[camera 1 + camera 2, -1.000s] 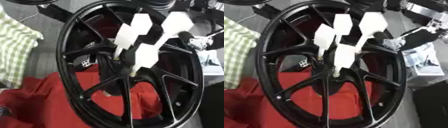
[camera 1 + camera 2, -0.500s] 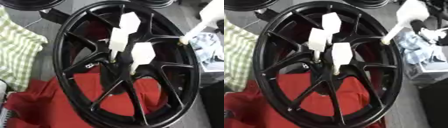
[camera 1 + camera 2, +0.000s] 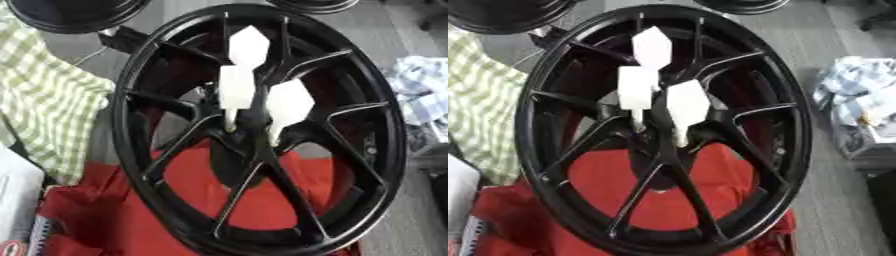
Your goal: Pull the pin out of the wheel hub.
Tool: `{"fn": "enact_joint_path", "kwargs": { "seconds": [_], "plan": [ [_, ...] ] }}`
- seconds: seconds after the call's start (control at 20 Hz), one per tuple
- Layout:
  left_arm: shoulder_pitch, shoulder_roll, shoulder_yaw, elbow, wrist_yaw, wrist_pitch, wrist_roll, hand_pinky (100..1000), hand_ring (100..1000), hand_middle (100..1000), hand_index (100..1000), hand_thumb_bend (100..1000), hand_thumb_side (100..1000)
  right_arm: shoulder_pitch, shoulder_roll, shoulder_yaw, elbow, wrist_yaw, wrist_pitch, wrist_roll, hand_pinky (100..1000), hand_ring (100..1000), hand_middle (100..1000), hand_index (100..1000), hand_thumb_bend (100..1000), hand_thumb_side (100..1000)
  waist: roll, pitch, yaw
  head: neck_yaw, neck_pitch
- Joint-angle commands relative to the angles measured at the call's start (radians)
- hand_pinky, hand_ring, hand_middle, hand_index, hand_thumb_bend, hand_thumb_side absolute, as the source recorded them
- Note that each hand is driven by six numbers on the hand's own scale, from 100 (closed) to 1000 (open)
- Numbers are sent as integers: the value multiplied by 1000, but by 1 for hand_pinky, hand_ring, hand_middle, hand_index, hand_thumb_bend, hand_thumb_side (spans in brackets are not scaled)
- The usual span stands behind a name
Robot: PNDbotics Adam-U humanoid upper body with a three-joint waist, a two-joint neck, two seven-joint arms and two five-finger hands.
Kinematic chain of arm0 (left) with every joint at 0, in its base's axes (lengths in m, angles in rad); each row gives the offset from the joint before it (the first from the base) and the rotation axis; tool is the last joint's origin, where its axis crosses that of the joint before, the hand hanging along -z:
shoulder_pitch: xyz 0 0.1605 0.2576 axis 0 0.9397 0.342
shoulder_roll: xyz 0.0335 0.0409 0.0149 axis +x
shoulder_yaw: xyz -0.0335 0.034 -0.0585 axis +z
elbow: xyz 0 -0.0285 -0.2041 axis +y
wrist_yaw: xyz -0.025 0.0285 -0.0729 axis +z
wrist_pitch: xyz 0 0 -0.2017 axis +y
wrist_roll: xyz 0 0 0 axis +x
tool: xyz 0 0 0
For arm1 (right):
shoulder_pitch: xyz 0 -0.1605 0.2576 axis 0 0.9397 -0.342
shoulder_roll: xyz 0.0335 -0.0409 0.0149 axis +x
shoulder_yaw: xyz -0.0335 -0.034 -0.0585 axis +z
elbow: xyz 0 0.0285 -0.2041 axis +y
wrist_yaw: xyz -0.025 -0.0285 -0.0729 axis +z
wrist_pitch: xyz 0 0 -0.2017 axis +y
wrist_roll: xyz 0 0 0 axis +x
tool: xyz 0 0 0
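Note:
A large black spoked wheel (image 3: pixel 390 150) lies tilted on a red cloth and fills most of both views. Three white pins with flat hexagon-like heads stand in its hub (image 3: pixel 251 131). One pin (image 3: pixel 248 46) is at the top, one (image 3: pixel 236 93) is at the middle left, and one (image 3: pixel 290 103) is at the right. Their thin shafts go down into the hub holes. Neither of my hands shows in either view, and nothing touches the pins.
The red cloth (image 3: pixel 179 200) lies under the wheel's lower half. A green checked cloth (image 3: pixel 48 100) is on the left, and a crumpled white and blue cloth (image 3: pixel 852 95) on the right. Another black wheel (image 3: pixel 70 15) sits at the top left on the grey floor.
A fourth white pin stood with the others a second ago. It was lifted out toward the upper right and has left the view. The camera has also shifted.

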Motion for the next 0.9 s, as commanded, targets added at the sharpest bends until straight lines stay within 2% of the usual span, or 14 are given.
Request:
{"fn": "enact_joint_path", "kwargs": {
  "seconds": [0.05, 0.1, 0.15, 0.2, 0.25, 0.4, 0.6, 0.9],
  "plan": [
    [-2, 10, 15, -17, -2, -3, 9, 576, 683, 596, 740, 100, 737, 25, 92, -31, -7, 79, 18, -33, 895, 762, 456, 570, 100, 313, 8, -20, -2, 4, -1],
    [-2, 7, 15, -17, -2, -4, 10, 576, 683, 596, 741, 100, 737, 30, 124, -26, -7, 118, 34, -38, 899, 789, 516, 624, 100, 282, 11, -18, -2, 4, -3],
    [-2, 6, 15, -17, -2, -4, 10, 576, 684, 597, 743, 100, 738, 33, 154, -18, -7, 156, 55, -42, 921, 889, 774, 812, 100, 220, 14, -17, -1, 2, -4],
    [-2, 4, 15, -17, -2, -4, 11, 576, 684, 597, 743, 100, 738, 33, 184, -7, -7, 193, 78, -41, 925, 899, 798, 826, 100, 217, 16, -16, 0, 0, -6],
    [-2, 2, 16, -17, -2, -4, 11, 576, 685, 598, 744, 100, 739, 29, 213, 6, -7, 222, 96, -34, 963, 989, 955, 917, 100, 199, 18, -14, 1, -1, -7],
    [1, -1, 17, -17, -4, -4, 14, 576, 686, 599, 745, 100, 741, 15, 286, 37, -7, 273, 147, -2, 995, 1000, 1000, 950, 100, 201, 23, -10, 3, -6, -9],
    [-1, -2, 16, -17, -5, -4, 15, 577, 687, 600, 746, 100, 742, 1, 326, 49, -7, 258, 207, -6, 1000, 1000, 1000, 948, 100, 209, 28, -8, -1, -23, -12],
    [-4, 0, 14, -17, -4, -2, 12, 576, 687, 600, 746, 100, 749, -1, 340, 54, -7, 228, 223, -19, 1000, 1000, 1000, 972, 100, 210, 17, -7, 3, -32, -16]
  ]
}}
